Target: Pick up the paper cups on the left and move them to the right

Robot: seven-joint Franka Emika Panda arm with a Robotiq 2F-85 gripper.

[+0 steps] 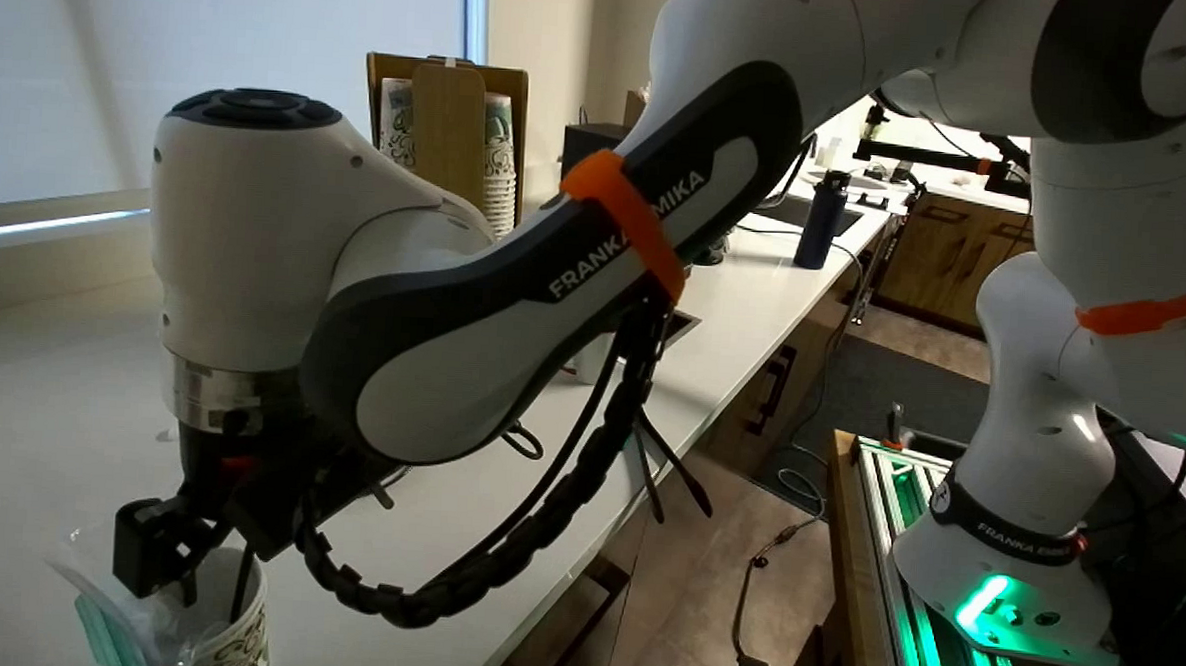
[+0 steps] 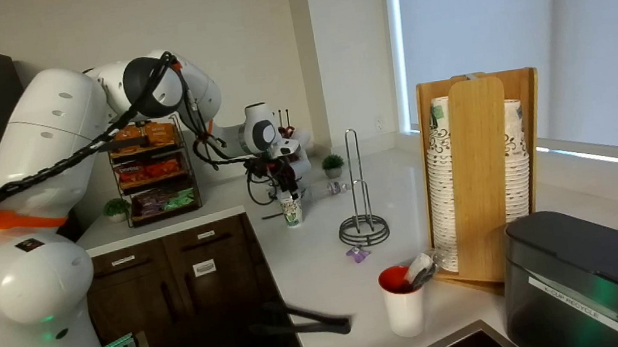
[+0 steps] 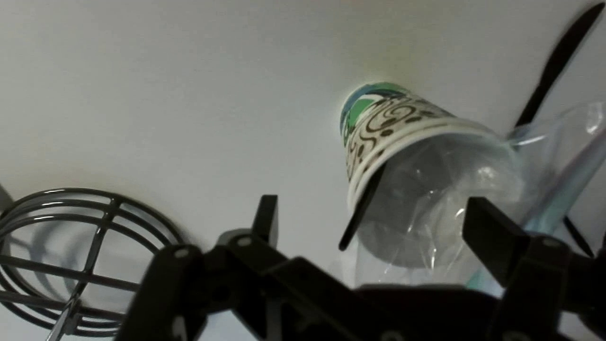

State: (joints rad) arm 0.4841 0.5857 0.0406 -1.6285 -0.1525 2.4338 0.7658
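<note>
One tapered paper cup (image 3: 400,127), crinkly wrap (image 3: 440,222) inside, spread hand (image 3: 370,217)

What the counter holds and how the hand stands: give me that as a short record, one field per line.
Cup at work: patterned paper cup, upright on the counter
In it: clear plastic, partly over the rim
At its rim: dark stick
Robot: hand open at the cup's mouth; contact unclear
Supply: wooden dispenser with stacked paper cups
Also on counter: wire stand, white cup with red inside, recycle bin
Stage: cup not yet lifted
</note>
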